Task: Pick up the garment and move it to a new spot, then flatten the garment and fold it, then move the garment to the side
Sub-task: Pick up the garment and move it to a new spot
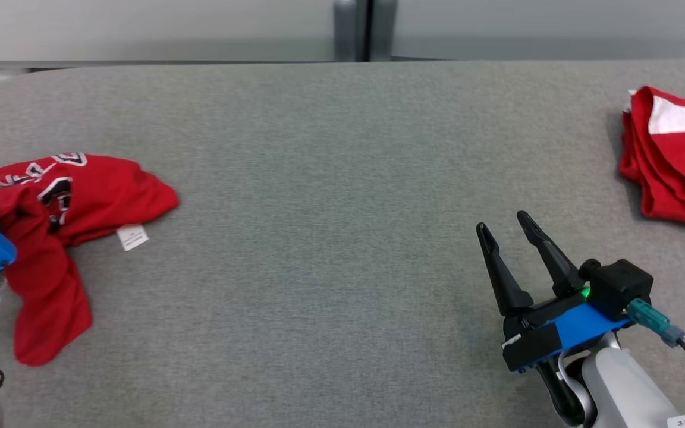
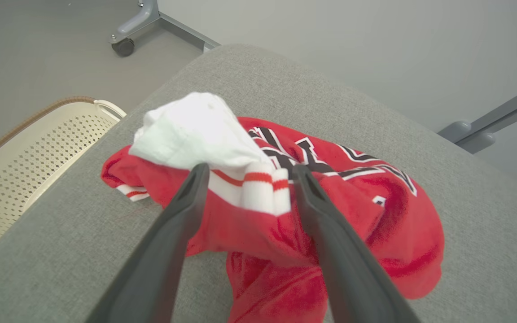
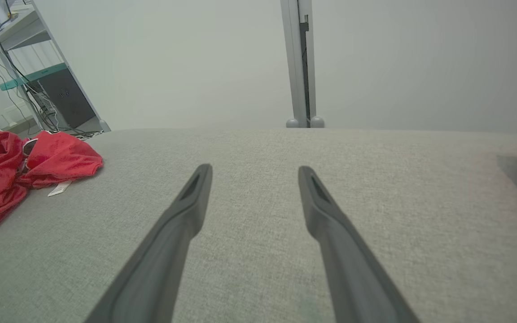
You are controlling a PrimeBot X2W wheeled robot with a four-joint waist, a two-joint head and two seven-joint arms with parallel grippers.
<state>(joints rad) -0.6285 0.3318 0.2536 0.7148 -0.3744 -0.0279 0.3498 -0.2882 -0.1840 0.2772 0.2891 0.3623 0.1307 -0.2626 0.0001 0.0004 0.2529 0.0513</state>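
Head view, please: where is the garment?

The red garment (image 1: 75, 202) lies crumpled at the left edge of the grey table (image 1: 319, 238). It has black and white letters on top, and a small white tag (image 1: 132, 237) sticks out at its right side.

And the left gripper?

Left wrist view shows the left gripper (image 2: 247, 172) over the garment, jaws spread apart, gripping nothing. Its two fingers stand on both sides of a white part with red stripes. Whether the tips touch the cloth I cannot tell, because the angle is poor.

What about the right gripper?

The right gripper (image 1: 503, 223) is at the lower right, well apart from the garment. It is also spread wide and empty, above bare table.

What else is around?

A second red cloth (image 1: 675, 160), which seems folded, lies at the far right edge of the table. A pale basket (image 2: 29, 166) with small holes stands beside the table, near the garment's corner and lower than the table top. Behind the table a grey post (image 1: 352, 30) rises, and a frame leg with a wheel (image 2: 123, 46) stands on the floor.
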